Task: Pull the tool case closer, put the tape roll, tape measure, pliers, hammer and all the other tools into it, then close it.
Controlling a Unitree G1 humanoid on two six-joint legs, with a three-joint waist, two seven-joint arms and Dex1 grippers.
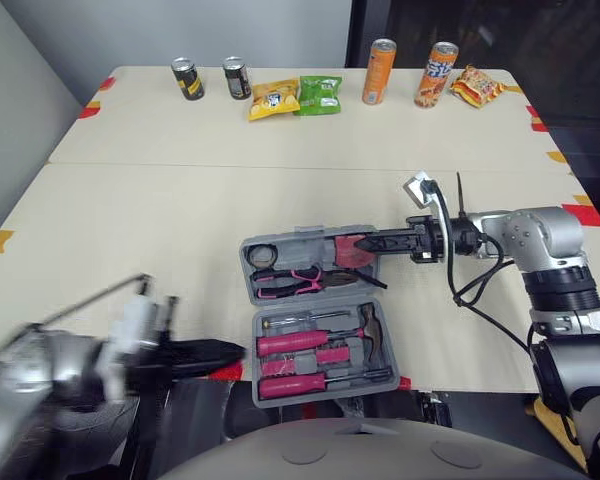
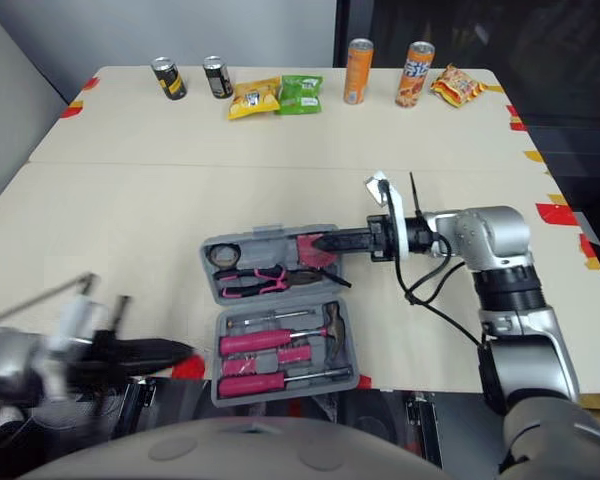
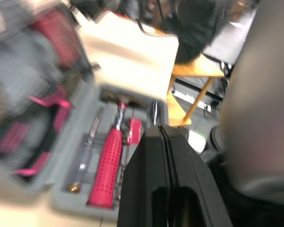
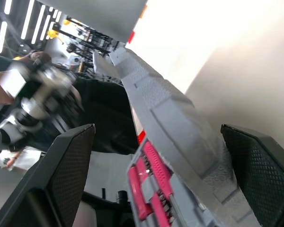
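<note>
- The grey plastic tool case [image 1: 246,266] lies open at the near edge of the beige table [image 1: 180,220], with both halves flat.
- Its far half holds the pink-handled pliers [image 1: 290,283], a dark tape roll [image 1: 263,253] and a red tape measure [image 1: 342,252]. Its near half holds the pink-handled hammer [image 1: 310,343] and screwdrivers.
- The right arm is bent at the elbow, its forearm level and reaching leftward over the table.
- The right gripper [image 1: 365,245] sits at the case's far right corner. Its fingers are spread wide with the case's grey edge between them, and they clamp nothing.
- The left arm is low at the near left and points right.
- The left gripper [image 1: 230,351] has its fingers pressed together and empty, just beside the case's near half.
</note>
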